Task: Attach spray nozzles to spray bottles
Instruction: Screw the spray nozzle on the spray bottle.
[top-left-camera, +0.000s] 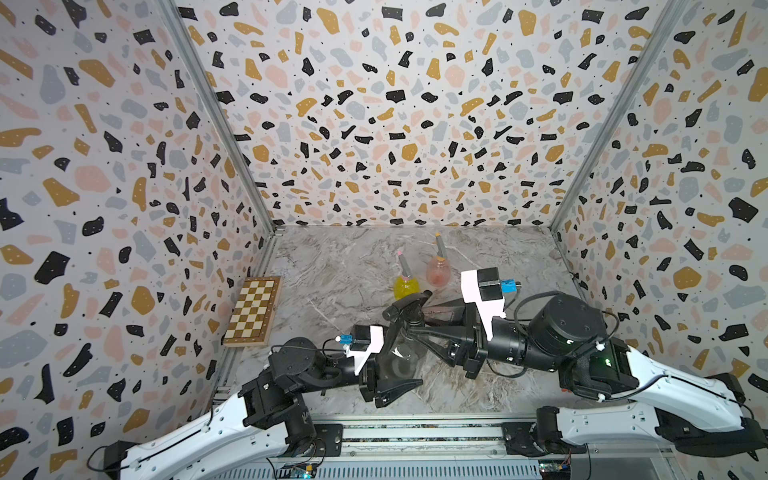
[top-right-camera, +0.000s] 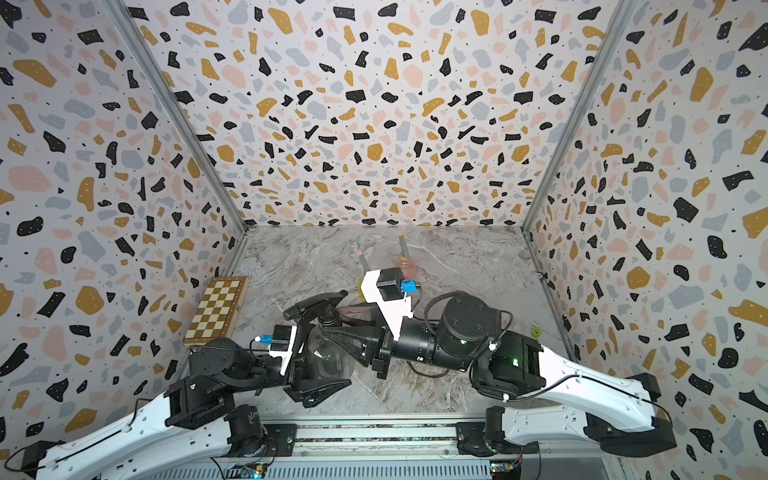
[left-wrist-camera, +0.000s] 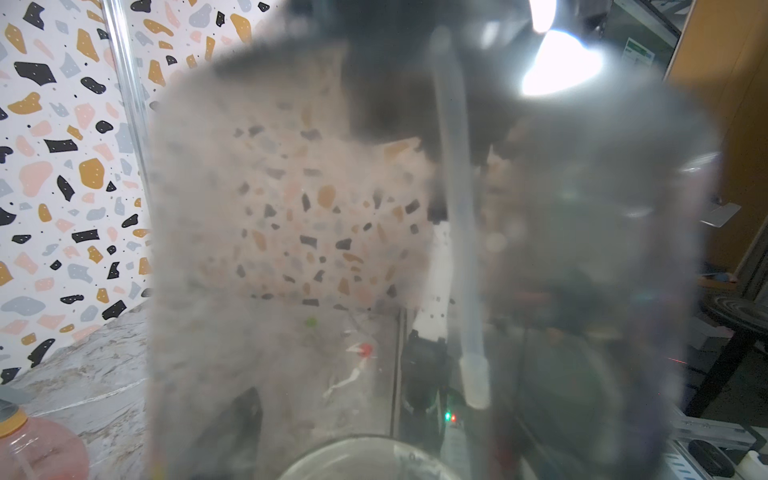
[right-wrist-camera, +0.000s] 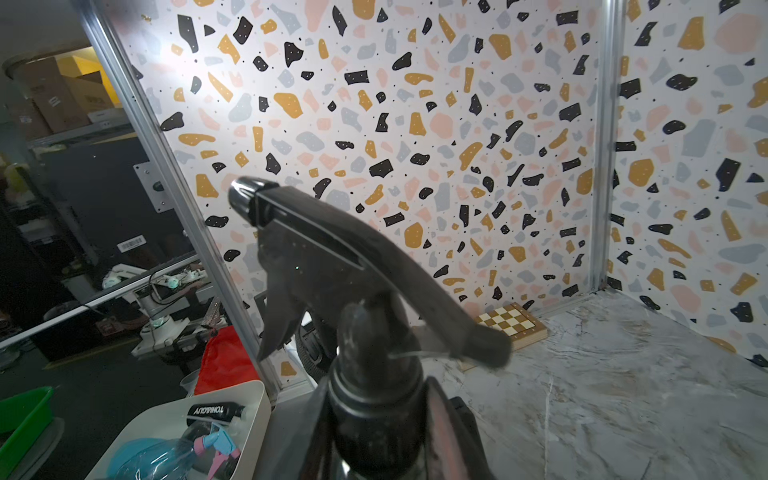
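Seen from above, two robot arms meet low in the frame over a marble table. At lower centre the left gripper clasps the belly of the smoky grey bottle. The right gripper appears to pinch the screw collar of the black nozzle, which sits on that bottle's neck with its dip tube hanging inside. Mid-frame, just above, the yellow bottle carries the pink-tipped nozzle and the pink bottle carries the orange-tipped nozzle. A chessboard lies at the left wall. Two bottles look finished. The third probably needs only its collar tightened, though how far it is threaded cannot be seen.
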